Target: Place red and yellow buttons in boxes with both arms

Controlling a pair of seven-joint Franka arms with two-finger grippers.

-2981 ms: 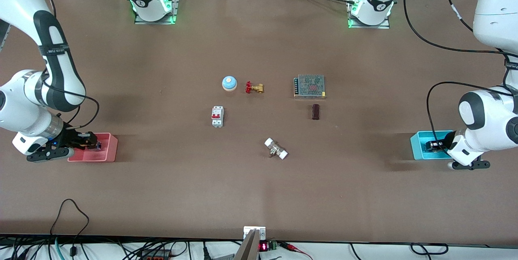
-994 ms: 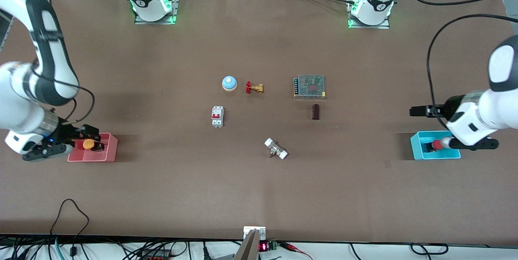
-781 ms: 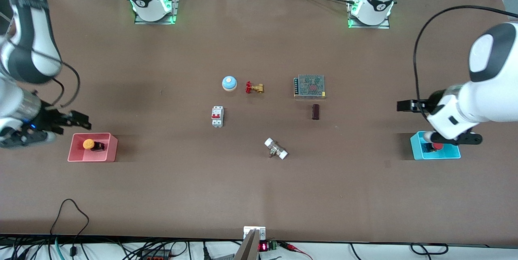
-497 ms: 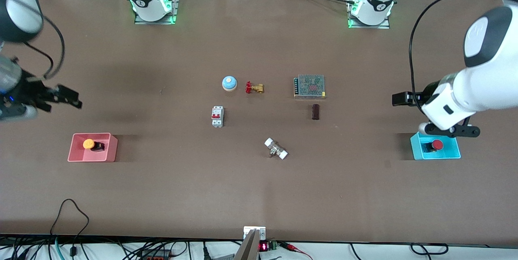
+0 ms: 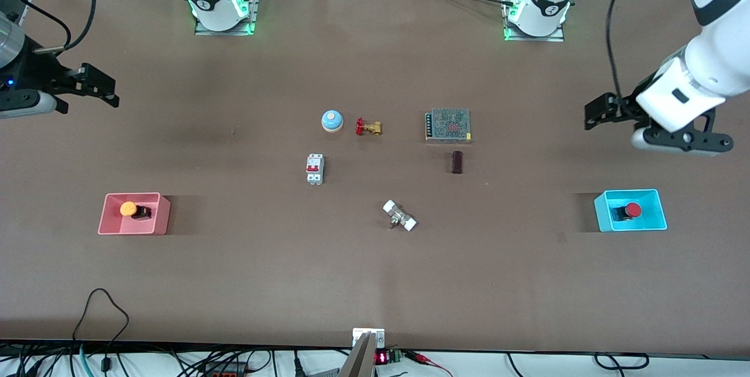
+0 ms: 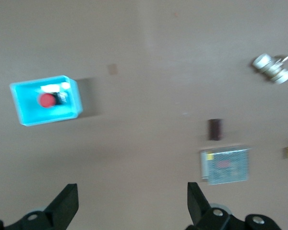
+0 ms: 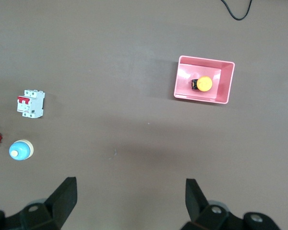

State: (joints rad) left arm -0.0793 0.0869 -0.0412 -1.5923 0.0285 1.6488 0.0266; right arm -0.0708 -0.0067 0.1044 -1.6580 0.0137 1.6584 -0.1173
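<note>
You see two boxes, pink (image 5: 133,214) and blue (image 5: 630,210), one button in each; left hand (image 6: 132,206) and right hand (image 7: 129,203) are spread apart, both partly cut off

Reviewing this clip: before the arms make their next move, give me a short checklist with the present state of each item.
1. Yellow button inside the pink box: ok.
2. Red button inside the cyan box: ok.
3. Left claw open and holding nothing, raised over bare table toward the left arm's end, clear of the cyan box: ok.
4. Right claw open and holding nothing, over bare table toward the right arm's end, clear of the pink box: ok.
5. Both boxes upright, nothing spilled beside them: ok.
6. Buttons sitting upright on their bases: no, both appear tipped on their sides.
</note>
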